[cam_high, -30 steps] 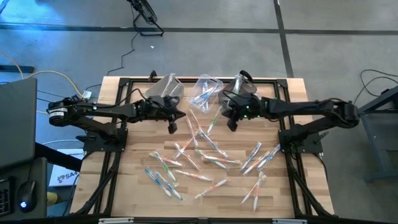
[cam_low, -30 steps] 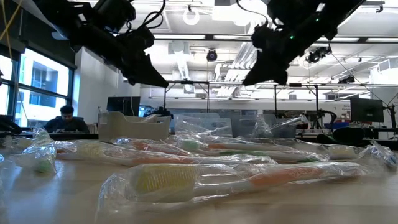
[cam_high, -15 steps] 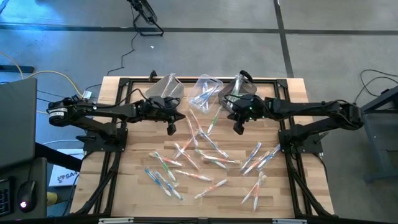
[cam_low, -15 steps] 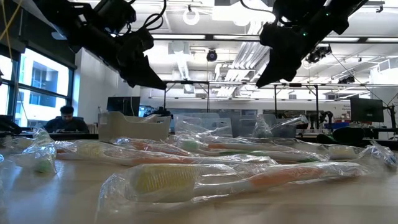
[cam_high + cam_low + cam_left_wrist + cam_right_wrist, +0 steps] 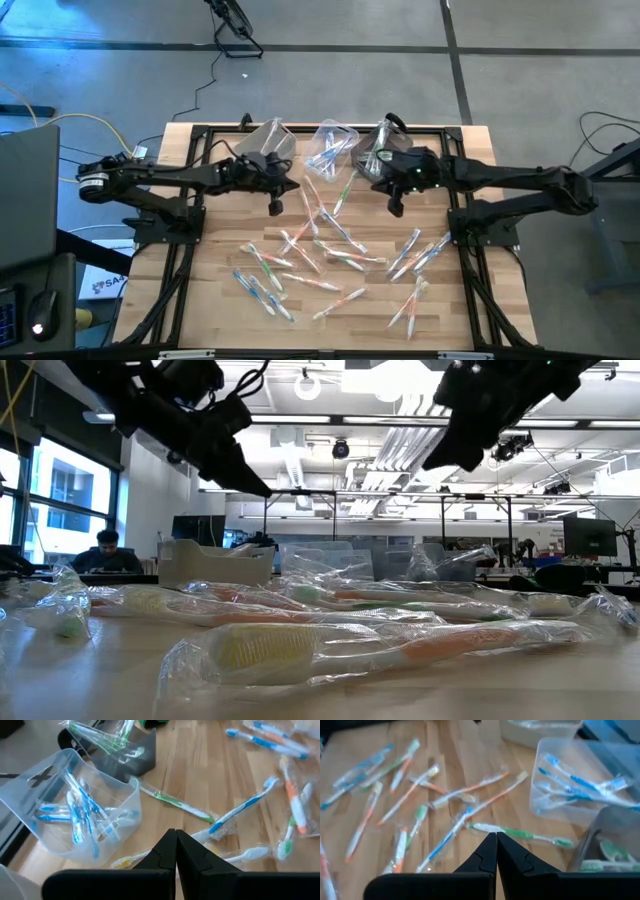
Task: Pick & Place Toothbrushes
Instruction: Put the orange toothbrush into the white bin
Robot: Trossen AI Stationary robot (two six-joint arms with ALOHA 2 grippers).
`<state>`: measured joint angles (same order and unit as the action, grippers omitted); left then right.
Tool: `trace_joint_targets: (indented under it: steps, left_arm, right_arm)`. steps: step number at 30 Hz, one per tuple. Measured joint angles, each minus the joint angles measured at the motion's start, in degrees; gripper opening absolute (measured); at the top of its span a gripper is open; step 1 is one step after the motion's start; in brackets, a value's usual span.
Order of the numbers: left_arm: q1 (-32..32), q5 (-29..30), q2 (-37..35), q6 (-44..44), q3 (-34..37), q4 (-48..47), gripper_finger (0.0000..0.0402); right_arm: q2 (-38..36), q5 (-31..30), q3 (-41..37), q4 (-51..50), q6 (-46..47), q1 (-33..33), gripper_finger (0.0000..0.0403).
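Observation:
Many wrapped toothbrushes (image 5: 322, 243) with orange, blue or green handles lie flat and scattered over the wooden table (image 5: 210, 250); in the low view they lie close in front (image 5: 330, 645). Both grippers hang shut and empty above them. My left gripper (image 5: 275, 207) is over the table's far left part, near a green toothbrush (image 5: 180, 806) and a blue one (image 5: 243, 808). My right gripper (image 5: 396, 210) is over the far right part, to the right of the same green toothbrush. From the table's level they show high up, the left gripper (image 5: 262, 490) and the right gripper (image 5: 430, 465).
Three plastic bins stand in a row at the far edge: a left bin (image 5: 268, 140), a clear middle bin (image 5: 333, 148) with blue toothbrushes (image 5: 80, 817), and a right bin (image 5: 385, 140) with green ones (image 5: 612, 851). Black frame rails (image 5: 190, 140) border the table.
My right gripper has gone toward the table's right edge and up, rolling a little about its own line, and stays shut and empty. The toothbrushes lie as before.

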<state>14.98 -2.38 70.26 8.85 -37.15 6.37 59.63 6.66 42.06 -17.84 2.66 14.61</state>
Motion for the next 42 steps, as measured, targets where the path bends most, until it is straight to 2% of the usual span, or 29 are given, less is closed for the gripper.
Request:
trace_joint_targets:
  steps: [6,11,18,25,33,37,42]
  left_arm:
    - [0.0,1.21,0.19,5.71,-1.39,-1.86,0.0]
    - [0.0,3.24,0.26,6.55,-1.39,-1.93,0.0]
    - [0.0,3.4,0.26,7.61,-1.82,-2.67,0.0]
    - [0.23,3.42,3.88,12.28,-8.45,-10.72,0.0]
    - [0.33,3.57,12.86,24.18,-14.46,-15.42,0.0]
    - [0.37,4.49,15.22,24.03,-15.77,-15.38,0.0004]
    - [0.37,4.44,15.91,27.06,-15.85,-17.52,0.0047]
  right_arm:
    - [-5.07,-0.13,0.0,-0.73,-0.14,0.0,0.0002]
    - [-9.79,-0.46,-1.29,-1.68,-0.79,0.0,0.0002]
    - [-18.83,-0.68,-9.7,5.09,2.27,0.0,0.0002]
    - [-24.6,-0.44,-18.39,12.7,7.89,0.0,0.0002]
    - [-26.88,4.09,-26.66,21.81,12.64,-0.02,0.0002]
    - [-27.55,3.81,-27.7,22.34,13.84,-0.01,0.0002]
    - [-27.64,3.8,-27.81,23.2,12.72,0.0,0.0002]
